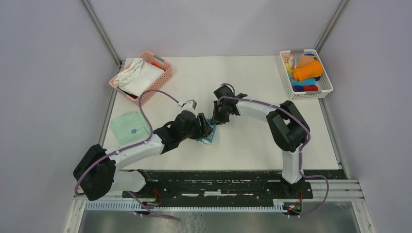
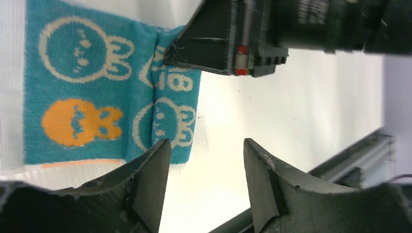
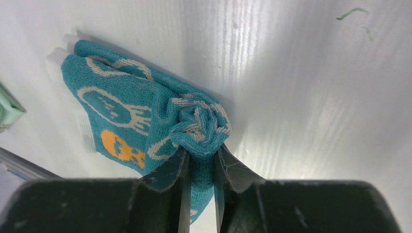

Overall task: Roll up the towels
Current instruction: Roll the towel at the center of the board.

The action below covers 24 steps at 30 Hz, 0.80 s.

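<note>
A teal towel (image 1: 208,137) with white and orange bunny prints lies mid-table, one edge loosely folded over. My right gripper (image 3: 200,156) is shut on that folded edge, which fills the gap between its fingers. My left gripper (image 2: 206,167) stands open just beside the towel (image 2: 87,92), with only bare table between its fingers; in that view the right gripper (image 2: 218,46) shows from the side, pinching the fold. Seen from above, the left gripper (image 1: 205,127) and right gripper (image 1: 217,119) meet over the towel. A mint green towel (image 1: 129,127) lies flat at the left.
A pink mesh basket (image 1: 165,68) holding a white cloth (image 1: 138,75) sits at the back left. A white basket (image 1: 323,80) with rolled orange, peach and blue towels stands at the back right. The mint towel's corner (image 3: 7,109) shows in the right wrist view.
</note>
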Available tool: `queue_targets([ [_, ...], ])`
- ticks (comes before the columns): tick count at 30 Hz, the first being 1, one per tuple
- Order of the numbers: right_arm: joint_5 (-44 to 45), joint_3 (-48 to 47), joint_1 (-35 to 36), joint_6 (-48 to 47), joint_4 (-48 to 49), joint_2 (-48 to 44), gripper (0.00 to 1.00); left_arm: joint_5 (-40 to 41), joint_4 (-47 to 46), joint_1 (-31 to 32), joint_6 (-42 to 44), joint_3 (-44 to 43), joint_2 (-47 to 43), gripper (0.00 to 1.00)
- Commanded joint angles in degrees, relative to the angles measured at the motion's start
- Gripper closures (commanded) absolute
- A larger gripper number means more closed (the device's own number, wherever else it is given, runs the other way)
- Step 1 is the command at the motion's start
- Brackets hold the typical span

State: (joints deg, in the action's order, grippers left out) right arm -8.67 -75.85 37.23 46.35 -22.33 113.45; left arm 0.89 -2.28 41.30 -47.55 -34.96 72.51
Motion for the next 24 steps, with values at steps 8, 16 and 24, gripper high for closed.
queue_targets([
  [8, 5.9, -5.5, 0.3, -2.6, -12.2, 0.3, 0.77, 37.7, 15.3, 21.1, 15.6, -15.0, 11.7, 0.36],
  [16, 4.8, -6.4, 0.2, -2.6, -12.7, 1.1, 0.76, 45.7, 13.8, 27.2, 18.3, -21.3, 23.4, 0.35],
  [24, 3.7, -6.5, 0.3, -2.6, -12.5, 1.2, 0.76, 47.5, 18.1, 27.8, 15.3, -25.0, 32.2, 0.4],
])
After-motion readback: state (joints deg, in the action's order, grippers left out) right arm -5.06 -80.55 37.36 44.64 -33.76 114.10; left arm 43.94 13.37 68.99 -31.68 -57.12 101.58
